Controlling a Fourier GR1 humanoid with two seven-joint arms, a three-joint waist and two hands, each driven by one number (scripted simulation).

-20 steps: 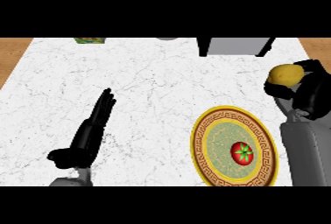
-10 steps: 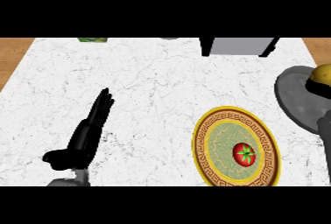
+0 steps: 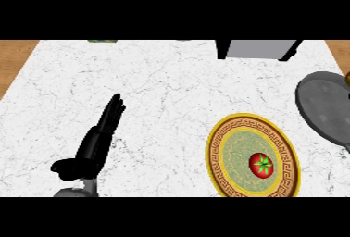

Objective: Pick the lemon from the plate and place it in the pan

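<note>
A gold-rimmed patterned plate [image 3: 213, 155] lies at the lower right of the counter with a red tomato [image 3: 260, 164] on it. The grey pan [image 3: 325, 110] sits at the right edge, partly cut off. Just above the pan, at the frame's edge, shows a yellow sliver [image 3: 347, 77]; it may be the lemon, but I cannot tell. My left hand [image 3: 96, 144] rests open at the lower left, fingers straight and pointing away, holding nothing. My right hand does not show.
A grey box [image 3: 259, 48] with black sides stands at the counter's far edge, right of centre. Small objects peek in along the far edge at the left. The wooden floor [image 3: 14, 60] shows beyond the counter's left side.
My right hand, which held the lemon above the pan, has moved right and out of view, uncovering the pan. The left hand has barely shifted.
</note>
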